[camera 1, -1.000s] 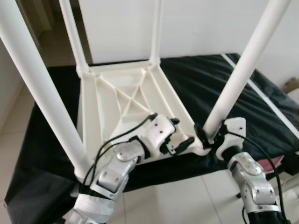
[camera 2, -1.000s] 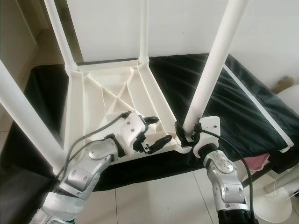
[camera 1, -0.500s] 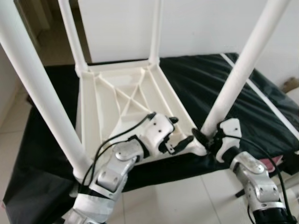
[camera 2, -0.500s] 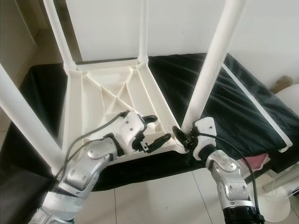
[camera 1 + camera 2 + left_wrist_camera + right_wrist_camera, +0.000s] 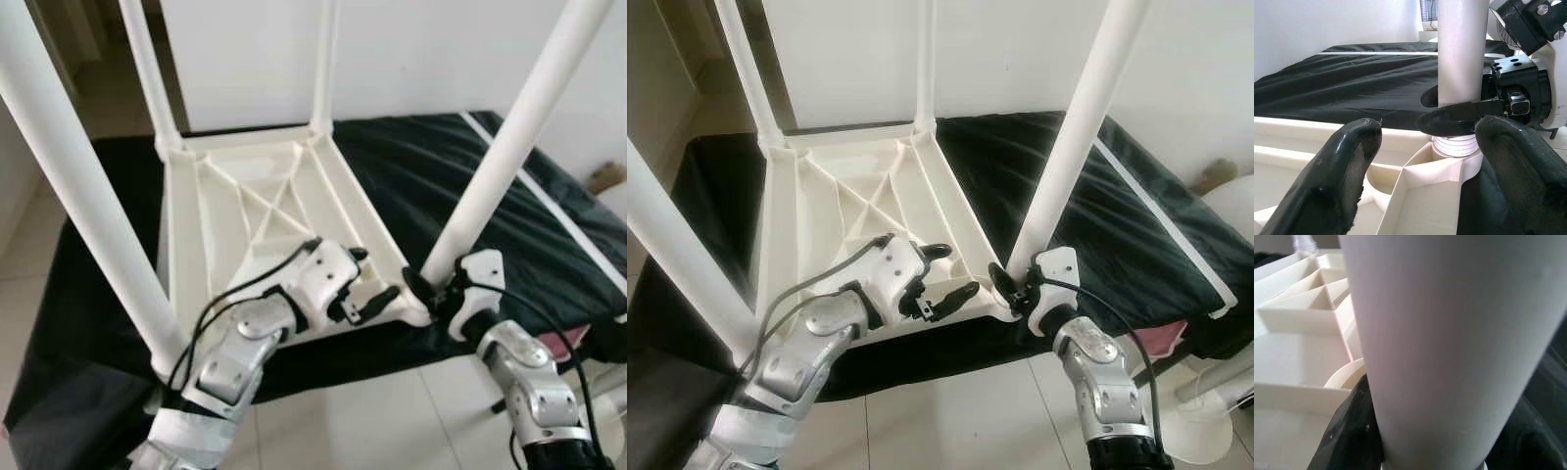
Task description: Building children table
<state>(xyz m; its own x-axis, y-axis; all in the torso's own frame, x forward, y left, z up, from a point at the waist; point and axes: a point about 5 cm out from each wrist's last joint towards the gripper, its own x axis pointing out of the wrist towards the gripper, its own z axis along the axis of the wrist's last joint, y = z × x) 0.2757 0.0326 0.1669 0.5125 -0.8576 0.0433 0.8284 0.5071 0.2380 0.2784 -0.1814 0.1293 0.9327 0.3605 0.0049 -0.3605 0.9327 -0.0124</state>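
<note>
Four white legs rise from the upturned tabletop [image 5: 265, 211], which lies ribbed underside up on a black-covered bed [image 5: 549, 225].

Head views: the right gripper [image 5: 1007, 286] is clenched around the base of the near right leg [image 5: 495, 166], just above its corner socket. The left gripper [image 5: 377, 294] rests at the tabletop's near edge, just beside that same corner; its fingers are spread and hold nothing. The near left leg [image 5: 88, 196] stands at the other near corner, and two far legs stand at the far corners. A white wall [image 5: 441, 49] rises behind the bed, and pale floor tiles [image 5: 392, 421] lie in front.

Left wrist view: the two left fingers [image 5: 1337, 176] frame the leg's ribbed lower end [image 5: 1457, 144] where it enters the socket. A right fingertip [image 5: 1459, 117] wraps the leg just above that joint.

Right wrist view: the leg [image 5: 1449, 333] appears at very close range, with a black finger [image 5: 1349, 431] pressed against it. The tabletop's ribs [image 5: 1303, 308] and round socket rim [image 5: 1344, 374] lie beside it.
</note>
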